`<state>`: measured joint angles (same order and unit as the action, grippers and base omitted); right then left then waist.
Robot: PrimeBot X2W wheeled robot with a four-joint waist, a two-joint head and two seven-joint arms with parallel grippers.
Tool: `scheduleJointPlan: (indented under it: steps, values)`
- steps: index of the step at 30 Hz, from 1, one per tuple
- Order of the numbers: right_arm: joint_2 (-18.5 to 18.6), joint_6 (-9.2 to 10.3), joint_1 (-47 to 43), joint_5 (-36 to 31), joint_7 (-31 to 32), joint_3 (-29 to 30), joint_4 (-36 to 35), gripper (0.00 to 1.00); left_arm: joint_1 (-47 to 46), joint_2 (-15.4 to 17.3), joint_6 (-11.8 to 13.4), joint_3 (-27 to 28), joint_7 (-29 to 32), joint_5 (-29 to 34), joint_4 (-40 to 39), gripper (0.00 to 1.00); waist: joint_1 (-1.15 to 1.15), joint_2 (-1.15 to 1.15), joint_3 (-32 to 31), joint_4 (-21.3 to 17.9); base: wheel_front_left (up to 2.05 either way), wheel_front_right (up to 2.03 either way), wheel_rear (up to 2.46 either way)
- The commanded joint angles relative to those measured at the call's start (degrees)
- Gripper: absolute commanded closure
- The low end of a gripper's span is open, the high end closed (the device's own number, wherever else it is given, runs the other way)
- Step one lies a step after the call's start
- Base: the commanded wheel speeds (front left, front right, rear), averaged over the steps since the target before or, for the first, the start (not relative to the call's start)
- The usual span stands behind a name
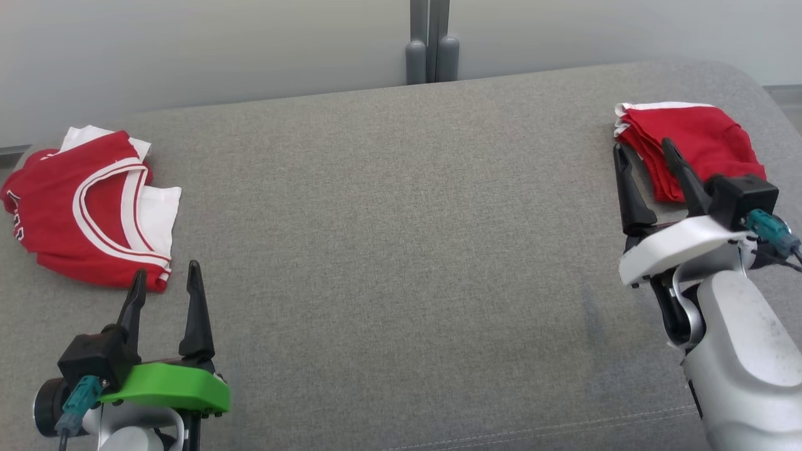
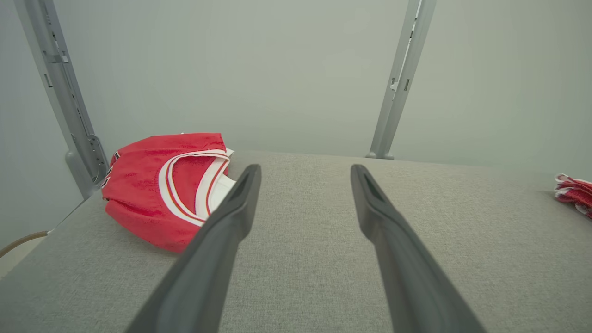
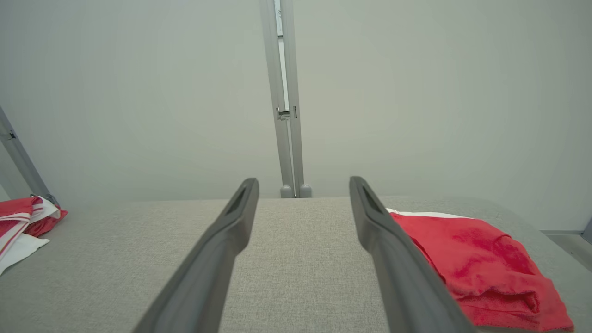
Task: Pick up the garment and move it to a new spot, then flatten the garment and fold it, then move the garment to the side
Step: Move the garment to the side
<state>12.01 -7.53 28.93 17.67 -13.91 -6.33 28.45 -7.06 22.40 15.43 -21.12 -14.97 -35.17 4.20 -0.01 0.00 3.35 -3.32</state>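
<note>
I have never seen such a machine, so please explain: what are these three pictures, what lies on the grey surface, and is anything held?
This is a two-armed robot. The wide picture comes from its head camera, looking down at a grey cushion. The other two come from cameras on its wrists, looking along the dark fingers. The left hand and right hand are both open and hold nothing. A red and white jersey lies bunched at the left. A red folded garment lies at the right, close to the right hand.
</note>
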Motion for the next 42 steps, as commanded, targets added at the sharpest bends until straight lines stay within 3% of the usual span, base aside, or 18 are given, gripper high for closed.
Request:
scheduleJointPlan:
  steps: [1,7,13,27,42]
  values:
    - [-0.74,0.08,-2.25,-1.29,0.56,1.38,-2.02,0.00,1.40,-0.09,-0.59,0.72,-0.24,0.65,0.08,0.00,0.01,0.00,-1.61,0.68,0.00,0.00,0.00]
    - [-7.12,0.07,-13.35,-6.26,4.48,5.83,-14.41,0.00,5.70,-0.81,-1.61,2.37,-0.25,1.95,0.15,0.00,0.01,0.00,-2.82,1.23,0.00,0.00,0.00]
    - [-8.93,0.06,-20.31,-8.05,7.07,6.92,-21.89,0.00,9.12,-1.77,-1.73,3.60,-0.25,2.54,-0.25,0.00,0.01,0.00,-3.80,1.57,0.00,0.00,0.00]
    - [-9.05,0.06,-27.79,-3.64,7.45,3.97,-25.79,0.00,11.36,-2.84,-2.03,3.41,-0.26,4.47,0.45,0.00,0.01,0.00,-4.40,2.11,0.00,0.00,0.00]
    - [-9.05,0.06,-28.73,-3.44,7.92,3.29,-25.85,0.00,10.27,-3.06,-2.22,2.63,-0.26,5.22,0.75,0.00,0.01,0.00,-4.62,2.15,0.00,0.00,0.00]
